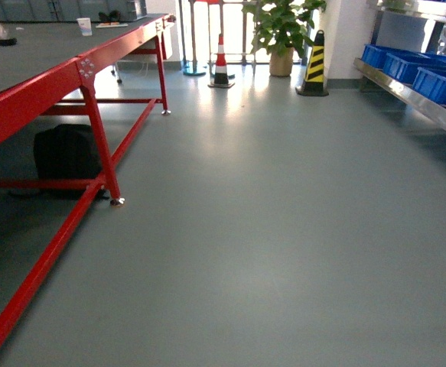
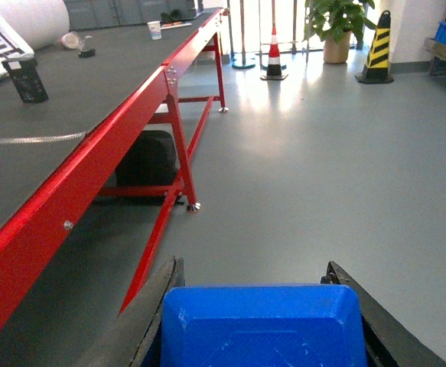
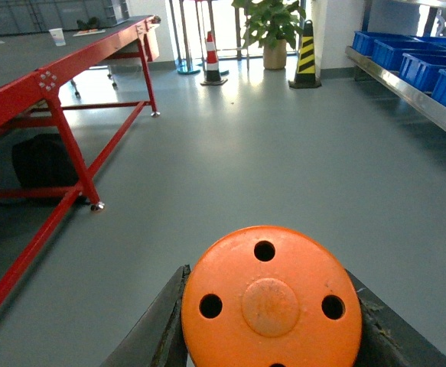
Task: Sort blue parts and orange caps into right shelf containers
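In the left wrist view a bright-blue part fills the space between the two dark fingers, and my left gripper is shut on it. An orange cap with small holes in its flat face sits clamped in my right gripper in the right wrist view. Blue crates, the right shelf containers, stand in a row on the steel shelf at the far right. The same blue crates show in the right wrist view. Neither gripper shows in the head view.
A long red-framed table with a grey top runs along the left, a black bag under it. A red-white cone, a yellow-black cone and a potted plant stand at the far end. Grey floor lies between.
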Robot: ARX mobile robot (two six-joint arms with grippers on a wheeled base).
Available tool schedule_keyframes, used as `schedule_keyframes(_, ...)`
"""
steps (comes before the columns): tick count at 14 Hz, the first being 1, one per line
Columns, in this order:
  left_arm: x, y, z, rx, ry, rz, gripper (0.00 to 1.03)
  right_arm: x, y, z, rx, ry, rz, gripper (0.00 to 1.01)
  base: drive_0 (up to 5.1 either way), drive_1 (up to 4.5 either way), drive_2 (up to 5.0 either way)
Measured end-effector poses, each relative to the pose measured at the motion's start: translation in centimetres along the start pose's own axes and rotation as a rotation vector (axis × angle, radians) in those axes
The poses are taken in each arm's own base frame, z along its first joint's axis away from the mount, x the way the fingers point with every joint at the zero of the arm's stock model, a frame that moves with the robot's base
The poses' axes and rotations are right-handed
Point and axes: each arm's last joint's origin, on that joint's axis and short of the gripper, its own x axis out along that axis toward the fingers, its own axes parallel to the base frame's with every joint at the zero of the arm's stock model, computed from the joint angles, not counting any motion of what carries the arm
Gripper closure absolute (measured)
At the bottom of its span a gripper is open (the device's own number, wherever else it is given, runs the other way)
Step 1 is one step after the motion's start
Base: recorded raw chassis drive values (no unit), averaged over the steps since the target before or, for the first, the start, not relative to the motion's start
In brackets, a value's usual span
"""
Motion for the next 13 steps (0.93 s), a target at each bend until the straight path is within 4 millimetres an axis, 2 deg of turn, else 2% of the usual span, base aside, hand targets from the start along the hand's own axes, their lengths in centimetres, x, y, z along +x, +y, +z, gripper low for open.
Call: schedule_keyframes(13, 0.00, -0.01, 0.04, -0.001, -0.004, -0.001, 0.58, 0.00, 0.00, 0.01, 0.000, -0.002, 0.000, 0.57, -0.1, 4.21, -4.3)
